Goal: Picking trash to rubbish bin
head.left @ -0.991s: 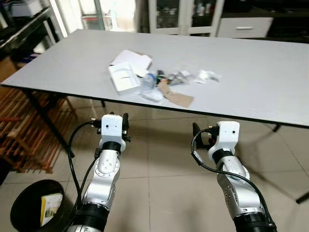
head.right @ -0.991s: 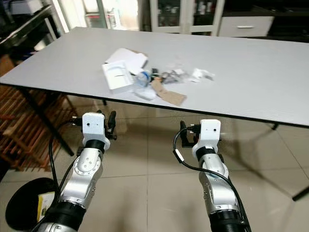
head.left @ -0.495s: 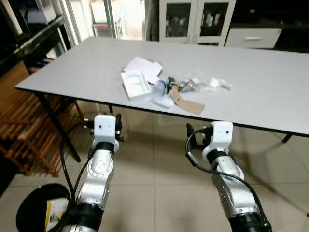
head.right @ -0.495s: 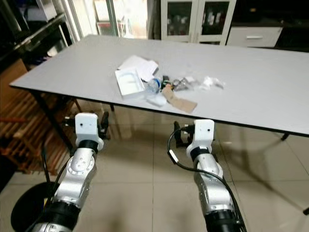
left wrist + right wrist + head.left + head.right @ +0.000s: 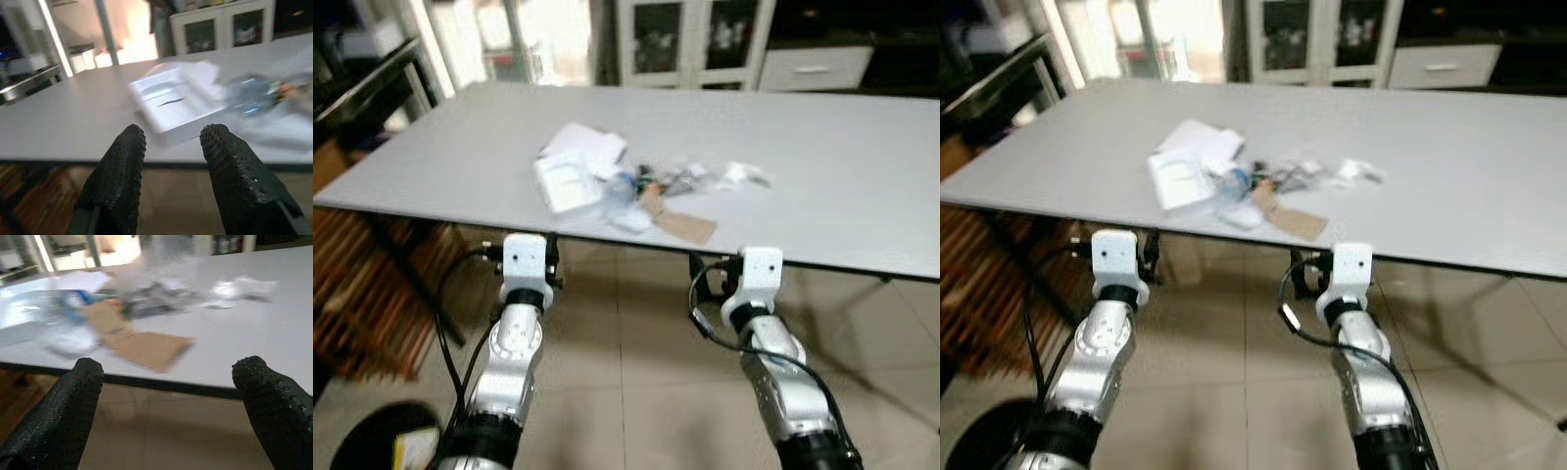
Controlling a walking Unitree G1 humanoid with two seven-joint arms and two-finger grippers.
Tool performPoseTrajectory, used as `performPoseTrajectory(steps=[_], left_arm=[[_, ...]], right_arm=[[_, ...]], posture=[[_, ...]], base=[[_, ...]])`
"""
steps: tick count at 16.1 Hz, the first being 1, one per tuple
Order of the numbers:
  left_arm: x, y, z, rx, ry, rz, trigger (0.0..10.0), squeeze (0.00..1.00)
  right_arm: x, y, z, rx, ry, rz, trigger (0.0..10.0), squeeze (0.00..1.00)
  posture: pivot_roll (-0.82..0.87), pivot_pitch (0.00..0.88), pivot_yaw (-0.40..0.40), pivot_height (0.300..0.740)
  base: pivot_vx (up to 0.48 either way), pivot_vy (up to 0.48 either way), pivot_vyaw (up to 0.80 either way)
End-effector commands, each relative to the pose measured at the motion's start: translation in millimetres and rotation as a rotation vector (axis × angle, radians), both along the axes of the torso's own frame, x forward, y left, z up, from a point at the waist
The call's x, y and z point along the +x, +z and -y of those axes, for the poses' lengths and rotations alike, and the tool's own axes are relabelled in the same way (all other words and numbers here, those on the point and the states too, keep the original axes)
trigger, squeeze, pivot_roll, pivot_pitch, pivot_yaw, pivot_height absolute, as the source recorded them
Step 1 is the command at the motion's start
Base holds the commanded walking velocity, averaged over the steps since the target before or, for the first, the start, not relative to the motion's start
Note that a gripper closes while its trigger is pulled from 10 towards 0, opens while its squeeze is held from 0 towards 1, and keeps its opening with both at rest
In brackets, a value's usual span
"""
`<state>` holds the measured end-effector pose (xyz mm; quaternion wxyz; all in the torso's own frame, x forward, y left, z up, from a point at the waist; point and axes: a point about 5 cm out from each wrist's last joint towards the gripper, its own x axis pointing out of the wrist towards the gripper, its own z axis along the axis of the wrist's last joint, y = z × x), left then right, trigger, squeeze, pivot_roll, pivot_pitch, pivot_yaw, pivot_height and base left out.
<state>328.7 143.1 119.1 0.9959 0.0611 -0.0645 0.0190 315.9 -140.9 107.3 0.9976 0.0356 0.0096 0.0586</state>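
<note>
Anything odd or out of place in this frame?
Yes: a heap of litter on the grey table near its front edge: an open white box, loose white paper, a plastic bottle, a brown cardboard piece and crumpled wrappers. Both grippers hang open in front of the table edge, empty.

I have both silver arms raised forward side by side, forearms angled up and wrists topped by their white blocks, with a black cable looping beside each. My left gripper [image 5: 171, 181], with its two long black textured fingers [image 5: 120, 178], is parted by a moderate gap. My right gripper [image 5: 168, 413] has its black fingers [image 5: 61, 418] spread far wider, one at each edge of the right wrist view.
</note>
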Motion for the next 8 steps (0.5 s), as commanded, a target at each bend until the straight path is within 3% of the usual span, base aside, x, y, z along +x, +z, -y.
performPoseTrajectory(steps=[1, 8], left_arm=[[0.6, 2.0, 9.9, -0.003, -0.027, 0.006, 10.0, 0.0], [0.5, 2.4, 10.7, -0.001, -0.03, 0.008, 10.0, 0.0]], right_arm=[[0.8, 2.2, 7.5, -0.004, -0.023, 0.008, 10.0, 0.0], [0.7, 1.9, 6.4, -0.002, -0.02, 0.009, 10.0, 0.0]], posture=[[-0.07, 0.075, 0.044, 0.74], [-0.07, 0.069, 0.046, 0.74]], base=[[0.307, 0.0, 0.0], [0.309, 0.0, 0.0]])
